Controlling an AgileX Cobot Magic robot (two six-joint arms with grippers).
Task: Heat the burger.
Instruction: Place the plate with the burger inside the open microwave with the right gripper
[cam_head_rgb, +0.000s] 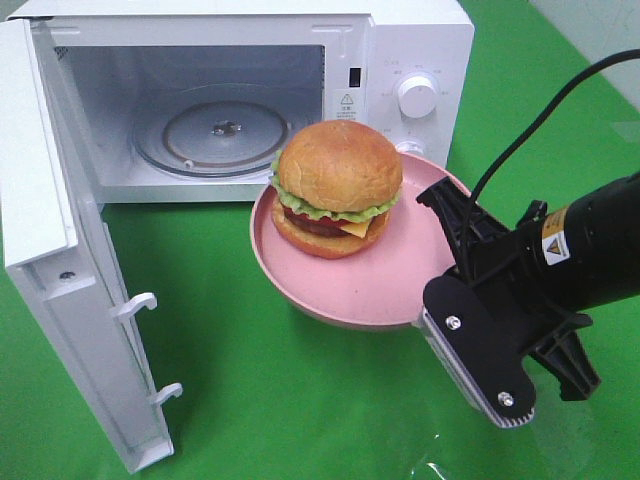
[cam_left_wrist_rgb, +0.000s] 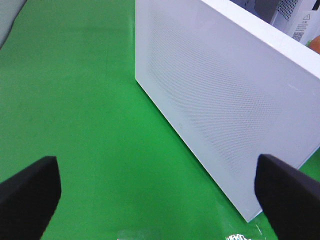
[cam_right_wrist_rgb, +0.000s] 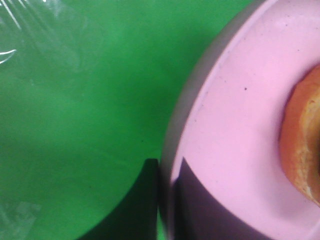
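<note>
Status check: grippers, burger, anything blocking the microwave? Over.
Left gripper open, empty, outside the door. Right gripper shut on pink plate rim. Burger on plate, outside the microwave. Door open, opening partly covered by the burger at the right.

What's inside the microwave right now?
Only the bare glass turntable shows. The burger on its plate hides the near right corner of the microwave floor.

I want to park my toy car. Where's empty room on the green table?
Bare green cloth lies between the open microwave door and the pink plate. The glass turntable is bare too. Around the right pincer and plate it's crowded.
</note>
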